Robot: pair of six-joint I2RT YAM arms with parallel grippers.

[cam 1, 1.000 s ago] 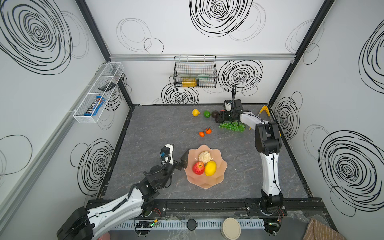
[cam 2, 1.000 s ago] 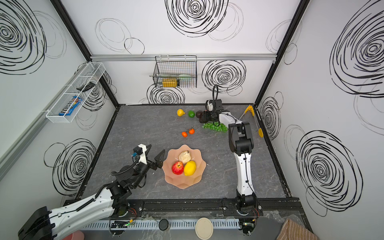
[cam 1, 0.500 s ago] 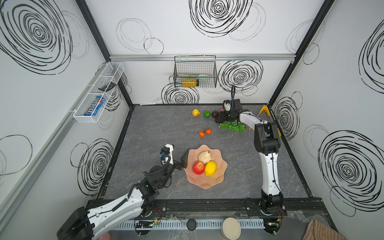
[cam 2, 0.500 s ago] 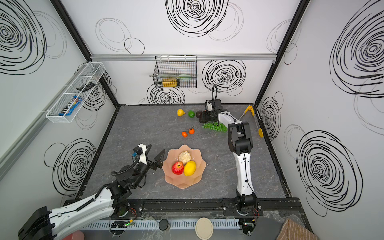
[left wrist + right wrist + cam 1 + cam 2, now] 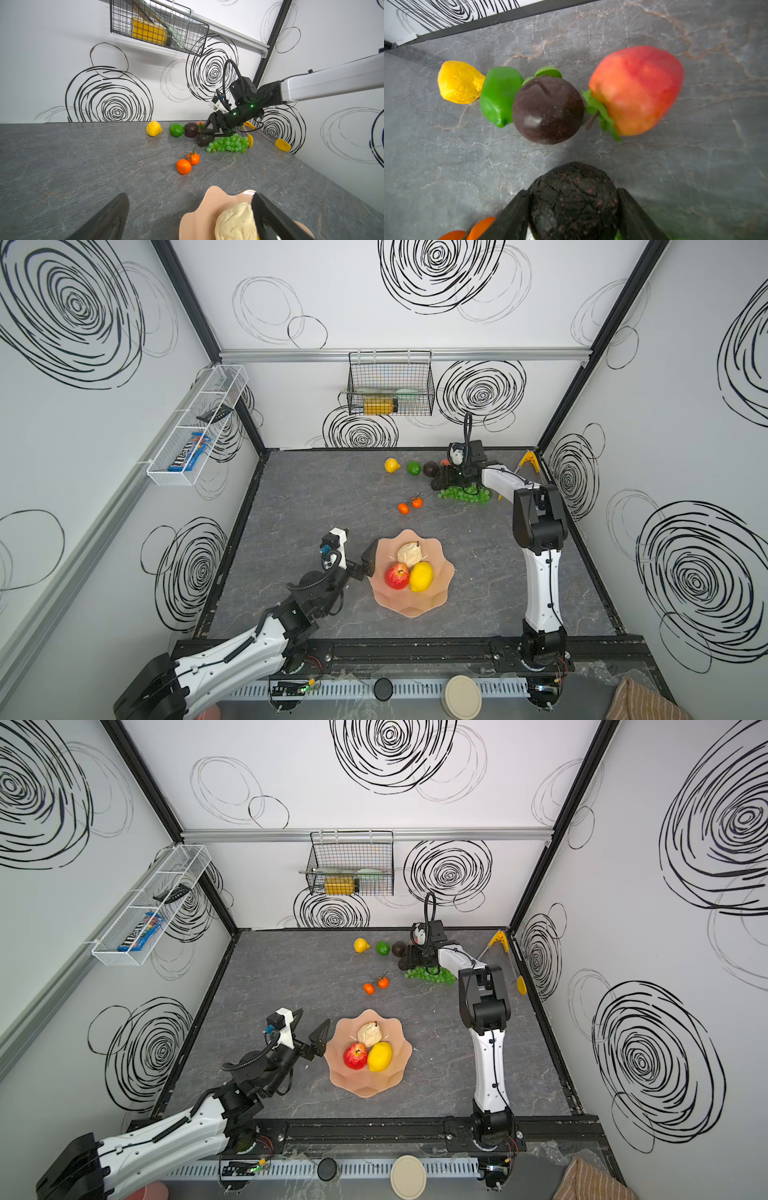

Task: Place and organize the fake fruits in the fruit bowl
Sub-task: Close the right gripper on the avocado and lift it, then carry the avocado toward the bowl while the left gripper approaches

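Right pincer (image 5: 572, 209) now narrower, both fingers against dark, pebbly, red-flecked avocado (image 5: 572, 199).

Only half-readable thing here is the candy bag (image 5: 189, 452) lying in the white wire shelf (image 5: 166, 477) on the left wall. It's got what looks like the white "m&m's" logo across a blue wrapper with dark markings, but blurred in both top views. The yellow bottle (image 5: 378, 405) in the black wire basket (image 5: 390, 364) on the back wall might have a label, but it's too small to make out.
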